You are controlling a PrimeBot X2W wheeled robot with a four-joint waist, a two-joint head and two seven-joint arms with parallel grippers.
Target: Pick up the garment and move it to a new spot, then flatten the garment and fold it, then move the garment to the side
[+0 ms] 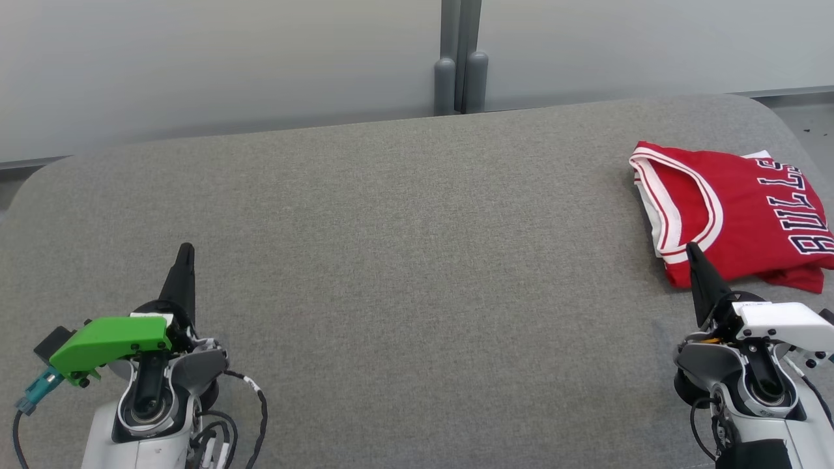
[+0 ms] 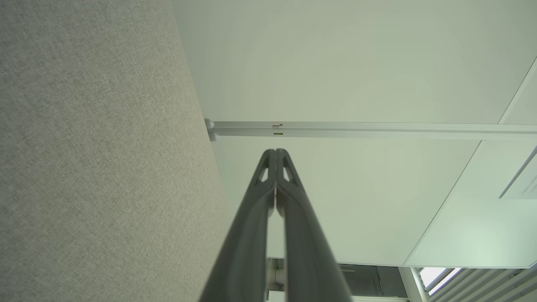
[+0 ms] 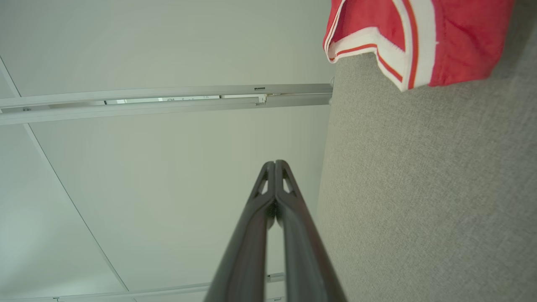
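A: garment (image 1: 736, 208) where?
B: red, folded, right edge of head frame, lying on grey padded surface (image 1: 417, 247)
A: grippers?
B: left gripper (image 1: 186, 249) lower left, fingers pressed together, empty. right gripper (image 1: 692, 249) lower right, fingers together too, empty, tip near garment's lower-left corner, not gripping it

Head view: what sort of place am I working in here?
Probably an office or lab workspace, not a home. Pale partition panels joined by a grey post stand behind a broad grey fabric-covered surface with rounded corners, where a folded red jersey lies at the right.
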